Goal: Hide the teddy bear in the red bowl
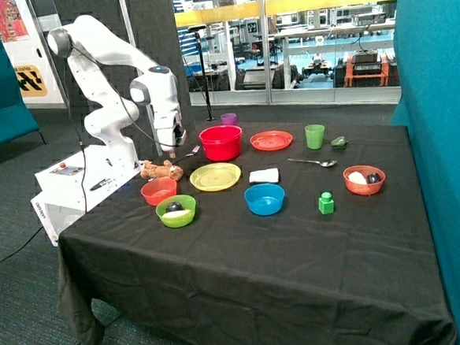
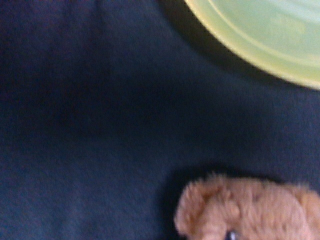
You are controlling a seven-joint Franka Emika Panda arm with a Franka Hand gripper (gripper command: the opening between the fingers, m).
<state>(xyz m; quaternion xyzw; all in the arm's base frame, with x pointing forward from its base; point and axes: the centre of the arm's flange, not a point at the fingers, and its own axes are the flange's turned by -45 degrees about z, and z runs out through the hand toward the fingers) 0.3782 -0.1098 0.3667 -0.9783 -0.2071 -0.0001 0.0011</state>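
From where I stand, the nearest things on the black tablecloth (image 1: 244, 258) are the lime-green bowl (image 1: 176, 211) and the blue bowl (image 1: 264, 199), with a small orange-red bowl (image 1: 159, 191) just behind the green one. Just past that, lying flat on the cloth near the table's edge by the robot's base, is the teddy bear (image 1: 161, 172), a small brown plush with its head toward the yellow plate (image 1: 215, 177); in the wrist view its fuzzy head (image 2: 250, 210) shows close below the camera, with the plate's rim (image 2: 260, 35) beyond. The gripper (image 1: 171, 147) hangs above and slightly behind the bear, not touching it, and I cannot tell how its jaws stand, since neither view shows them clearly. Farther back sits the red bowl (image 1: 221, 142), tall-sided and upright, near the gripper, with nothing visible inside from this angle, so the hiding looks not yet begun. I'd judge the bear very light, soft and squashy, not fragile and not slippery: the pile should give plenty of friction. It will compress under the pads, so a firm pinch across the rounded body or the head seems safer than a limp limb, which could let it dangle and swing. Lying low on soft cloth, it probably calls for a deep descent, with some risk of snagging the fabric
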